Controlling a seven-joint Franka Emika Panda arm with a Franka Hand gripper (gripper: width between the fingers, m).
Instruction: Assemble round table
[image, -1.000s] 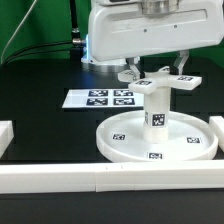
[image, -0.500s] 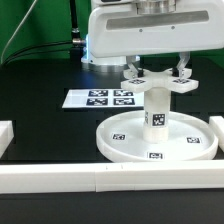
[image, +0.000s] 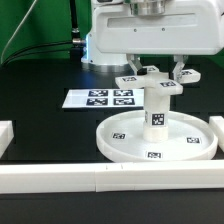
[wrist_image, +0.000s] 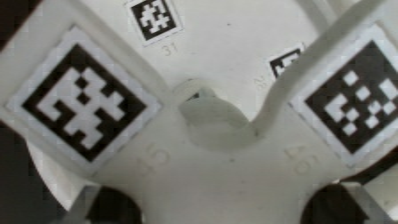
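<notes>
The large rimmed round disc (image: 125, 145) lies flat on the black table. The thick cylindrical leg (image: 157, 112) stands upright in its hub. On top of the leg sits the cross-shaped four-arm piece (image: 163, 86), its arms carrying square markers. My gripper (image: 160, 70) comes down from above and is shut on this piece, a finger on each side of it. In the wrist view the cross-shaped piece (wrist_image: 210, 120) fills the picture, with two marker-bearing arms spread apart and the dark fingertips (wrist_image: 116, 198) at its edge. The gripper (wrist_image: 222, 200) straddles the piece's body.
The marker board (image: 100, 98) lies flat behind the disc, toward the exterior view's left. A long white border bar (image: 100, 180) runs along the front, and another bar end (image: 5, 135) sits at the left edge. The arm's white body (image: 150, 35) hangs over the disc.
The cross-shaped piece has turned on top of the leg together with my gripper; its arms now point in different directions. Disc and leg have stayed in place.
</notes>
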